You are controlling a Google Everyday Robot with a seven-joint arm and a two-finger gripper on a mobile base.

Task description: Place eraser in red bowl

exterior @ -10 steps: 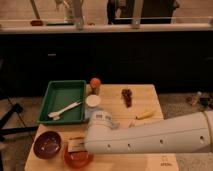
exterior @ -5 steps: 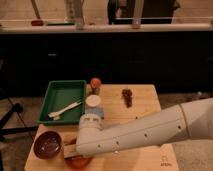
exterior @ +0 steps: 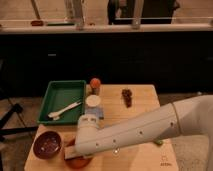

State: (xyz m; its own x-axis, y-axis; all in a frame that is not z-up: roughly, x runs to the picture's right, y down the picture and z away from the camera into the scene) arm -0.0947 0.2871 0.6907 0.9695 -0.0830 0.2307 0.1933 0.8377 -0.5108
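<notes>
The red bowl (exterior: 79,162) sits at the wooden table's front left, mostly covered by my white arm, which reaches in from the right. My gripper (exterior: 76,153) is at the arm's end, low over this bowl and largely hidden under the wrist. A pale tan block that looks like the eraser (exterior: 68,152) pokes out at the gripper's left side, just above the bowl's rim. It is held in my gripper.
A dark maroon bowl (exterior: 47,145) stands left of the red one. Behind are a green tray (exterior: 56,92) holding a white utensil (exterior: 64,110), a white round container (exterior: 93,101), an orange-topped item (exterior: 95,84) and a dark brown item (exterior: 127,96).
My arm has moved down a little, bringing the gripper lower over the red bowl. The arm now covers most of the bowl and the table's front.
</notes>
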